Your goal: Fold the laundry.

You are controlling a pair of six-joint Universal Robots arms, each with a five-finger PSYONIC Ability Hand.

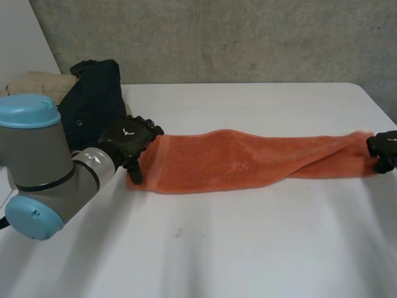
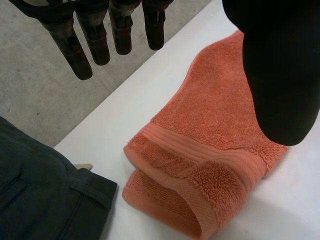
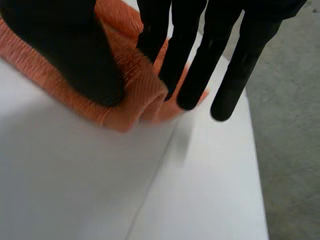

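An orange towel (image 1: 248,161) lies stretched in a long, slightly twisted band across the white table (image 1: 248,242). My left hand (image 1: 127,141) hovers at its left end, open. In the left wrist view the fingers (image 2: 100,40) are straight and spread off the thumb (image 2: 280,75), with the folded towel end (image 2: 200,150) lying below them untouched. At the table's right edge my right hand (image 1: 384,149) is on the towel's right end. In the right wrist view the thumb (image 3: 75,55) and fingers (image 3: 200,60) pinch the bunched towel end (image 3: 140,95).
A dark garment (image 1: 93,102) is heaped at the table's back left, close to my left hand, and shows beside the towel end (image 2: 40,185). A beige cloth (image 1: 37,84) lies behind it. A concrete wall stands behind the table.
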